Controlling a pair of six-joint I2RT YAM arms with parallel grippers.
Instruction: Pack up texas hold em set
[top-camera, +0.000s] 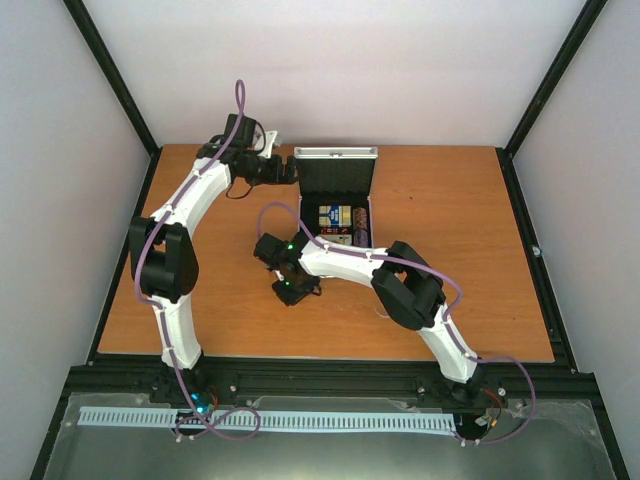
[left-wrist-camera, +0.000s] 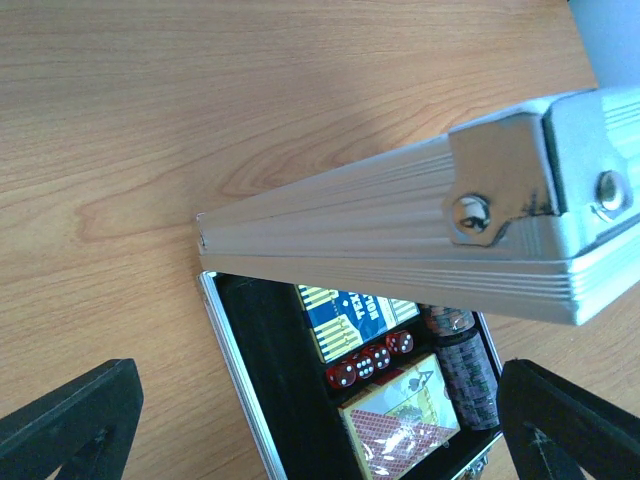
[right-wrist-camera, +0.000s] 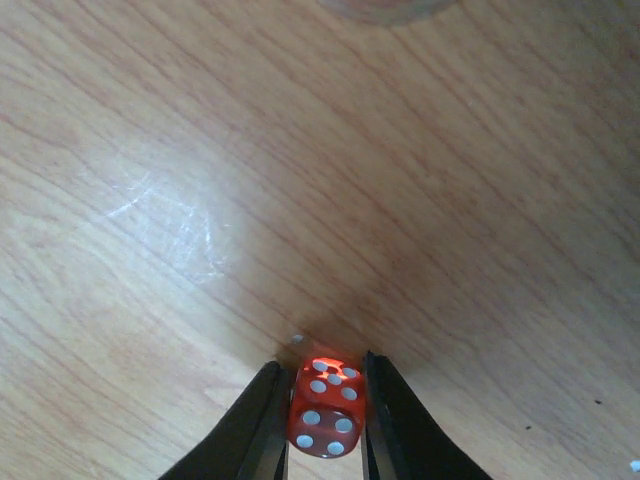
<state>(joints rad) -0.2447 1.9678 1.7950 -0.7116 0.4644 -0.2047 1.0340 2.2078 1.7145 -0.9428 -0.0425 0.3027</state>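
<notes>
My right tool (right-wrist-camera: 322, 372): clamped on the red die (right-wrist-camera: 327, 415).
My left tool (left-wrist-camera: 315, 400): apart, beside the case lid (left-wrist-camera: 400, 250).
Lift: I should rise straight, with the die square.

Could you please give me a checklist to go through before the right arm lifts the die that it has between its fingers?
1. The right gripper is closed on the red die: ok, one finger against each side.
2. The die is clear of the table: cannot tell.
3. The lid is up and the compartments are exposed: ok.
4. The left gripper is open and holds nothing: ok.
5. There is free room beside the dice already in the case: cannot tell.
</notes>
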